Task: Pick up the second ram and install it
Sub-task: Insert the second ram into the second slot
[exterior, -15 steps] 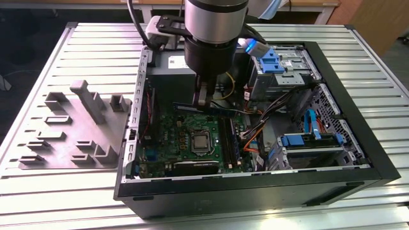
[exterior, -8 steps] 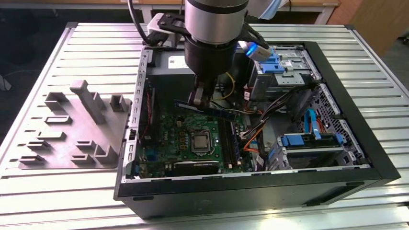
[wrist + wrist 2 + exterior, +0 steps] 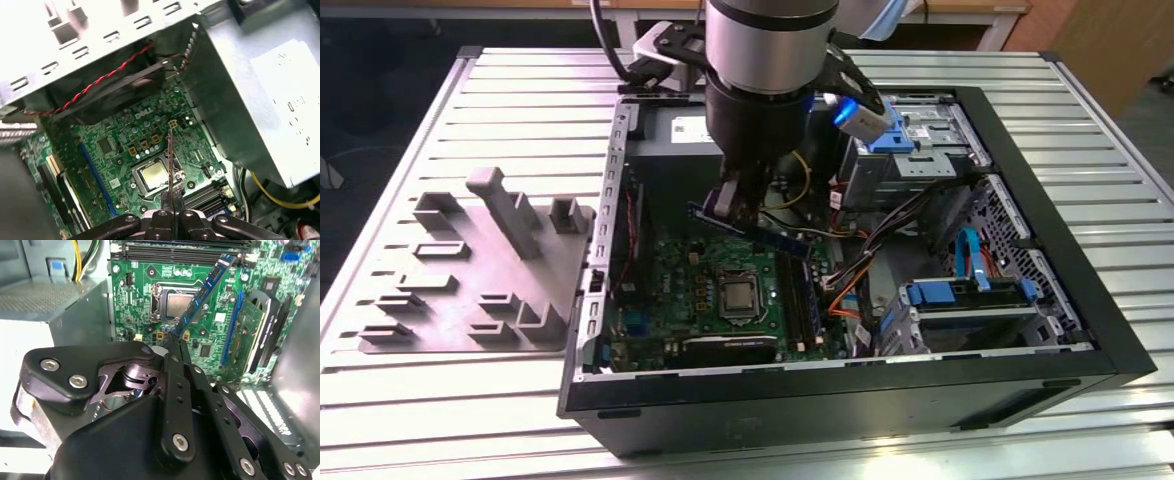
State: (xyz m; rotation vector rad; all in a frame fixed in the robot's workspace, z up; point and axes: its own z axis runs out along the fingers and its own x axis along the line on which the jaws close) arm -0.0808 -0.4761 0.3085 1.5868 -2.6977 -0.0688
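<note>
The second ram [image 3: 750, 229] is a thin blue-green strip with dark chips, held by one end above the green motherboard [image 3: 694, 270] inside the open computer case. My gripper [image 3: 726, 208] is shut on it. In the second wrist view the ram [image 3: 205, 295] sticks out from the fingertips [image 3: 176, 340] over the processor socket [image 3: 177, 305]. The black slot rails [image 3: 185, 247] lie beyond its far end. In the first wrist view the ram [image 3: 170, 155] appears edge-on, rising from the closed gripper [image 3: 173, 199] beside the socket [image 3: 152, 175].
The grey power-supply box [image 3: 670, 128] sits at the case's far end, close to the arm. Cables and blue drive bays [image 3: 947, 292] crowd the exterior view's right side of the case. A grey fixture [image 3: 480, 260] with blocks stands on the slatted table at the exterior view's left.
</note>
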